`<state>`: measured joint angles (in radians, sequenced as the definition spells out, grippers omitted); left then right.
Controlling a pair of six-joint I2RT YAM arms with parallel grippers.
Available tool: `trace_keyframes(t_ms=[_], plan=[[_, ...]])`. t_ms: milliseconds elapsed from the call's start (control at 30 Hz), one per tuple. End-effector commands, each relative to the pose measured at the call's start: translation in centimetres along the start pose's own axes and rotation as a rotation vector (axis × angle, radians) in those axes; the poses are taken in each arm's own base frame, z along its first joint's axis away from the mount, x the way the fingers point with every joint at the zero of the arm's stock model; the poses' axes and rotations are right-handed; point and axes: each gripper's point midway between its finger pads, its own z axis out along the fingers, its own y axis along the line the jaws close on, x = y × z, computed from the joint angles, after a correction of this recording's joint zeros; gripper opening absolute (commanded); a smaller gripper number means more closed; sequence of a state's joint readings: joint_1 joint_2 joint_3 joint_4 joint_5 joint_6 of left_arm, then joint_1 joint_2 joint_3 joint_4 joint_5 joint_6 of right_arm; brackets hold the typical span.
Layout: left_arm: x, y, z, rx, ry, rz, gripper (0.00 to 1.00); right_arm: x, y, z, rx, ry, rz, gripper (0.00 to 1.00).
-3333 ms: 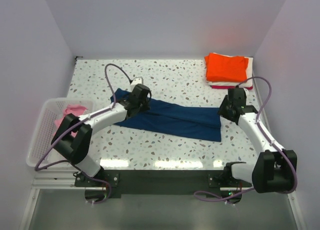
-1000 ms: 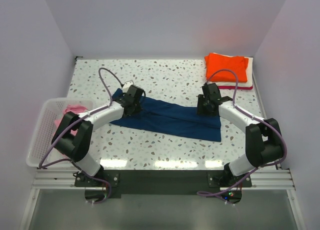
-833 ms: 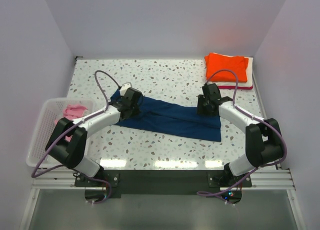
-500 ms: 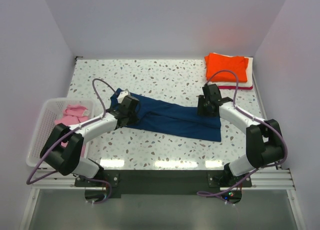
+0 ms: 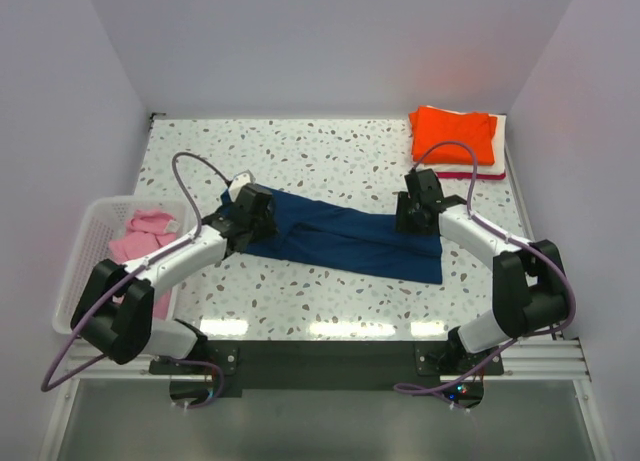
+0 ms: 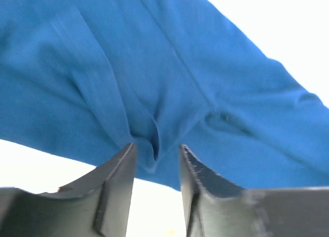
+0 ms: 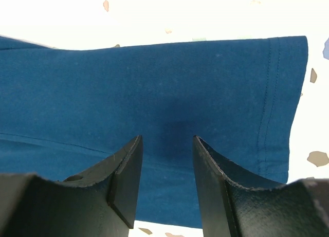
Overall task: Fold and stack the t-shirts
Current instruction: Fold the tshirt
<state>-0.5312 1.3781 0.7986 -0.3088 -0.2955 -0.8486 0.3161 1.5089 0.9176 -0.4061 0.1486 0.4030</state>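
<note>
Navy blue cloth stretches across the middle of the speckled table [image 5: 330, 146]: the navy shirt [image 5: 340, 236] lies folded lengthways into a long band that runs from the left centre down toward the near right. No chest print shows on its upper side.

The left gripper [image 5: 255, 213] sits at the band's left end. In the left wrist view its two dark fingers [image 6: 115, 185] stand apart with a clear gap between them, and the left gripper [image 6: 155, 155] is released. A small raised pucker of the navy shirt [image 6: 169, 67] stands just ahead of the gap, but neither finger squeezes it. Creases fan out from that pucker over the cloth.

The right gripper [image 5: 410, 213] is low over the far edge of the band, near its right end. The right wrist view shows its fingers [image 7: 126, 175] spread, so the right gripper [image 7: 167, 144] is released as well, with flat, smooth navy shirt [image 7: 154, 83] beneath and a dark shadow between the tips. I cannot tell whether the tips touch the fabric. A stitched hem runs down the shirt's right-hand edge in that view, with bare table just beyond it.

In the far right corner, well apart from the band, folded shirts sit in a pile: the orange shirt [image 5: 452, 133] on top, the white shirt [image 5: 503, 136] peeking out under it, and a sliver of the red shirt [image 5: 447, 174] at the bottom.

At the table's left edge stands the white slatted basket [image 5: 75, 271], with the pink shirt [image 5: 140, 236] crumpled inside it.
</note>
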Motion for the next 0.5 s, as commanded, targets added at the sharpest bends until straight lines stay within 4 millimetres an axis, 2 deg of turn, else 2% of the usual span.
trace_keyframes(t_ms=[0, 67, 167, 200, 267, 300, 400, 467], plan=[[-4.2, 0.5, -0.3, -0.045, -0.093, -0.063, 0.41, -1.3, -0.1, -0.9, 0.02, -0.038, 0.013, 0.47], [-5.2, 2.0, 0.7, -0.097, -0.098, -0.087, 0.38, -1.4, 0.1, -0.9, 0.01, -0.035, 0.015, 0.47], [-6.5, 3.1, 2.0, -0.151, -0.102, -0.096, 0.35, -1.3, 0.6, -1.1, -0.018, -0.033, 0.011, 0.47], [-7.2, 2.9, 2.2, -0.158, -0.112, -0.099, 0.35, -1.3, 0.5, -1.1, -0.013, -0.033, 0.014, 0.47], [-7.3, 3.3, 3.3, -0.191, -0.099, -0.089, 0.34, -1.4, 0.4, -1.2, -0.009, -0.036, 0.013, 0.47], [-8.0, 2.8, 3.5, -0.187, -0.108, -0.092, 0.34, -1.4, 0.3, -1.2, 0.001, -0.038, 0.014, 0.47], [-7.1, 2.9, 5.2, -0.216, -0.06, -0.088, 0.29, -1.2, -0.6, -0.8, 0.055, -0.021, 0.01, 0.47], [-5.5, 3.4, 6.3, -0.234, -0.019, -0.107, 0.27, -1.1, -1.0, -0.4, 0.081, -0.015, 0.011, 0.47]])
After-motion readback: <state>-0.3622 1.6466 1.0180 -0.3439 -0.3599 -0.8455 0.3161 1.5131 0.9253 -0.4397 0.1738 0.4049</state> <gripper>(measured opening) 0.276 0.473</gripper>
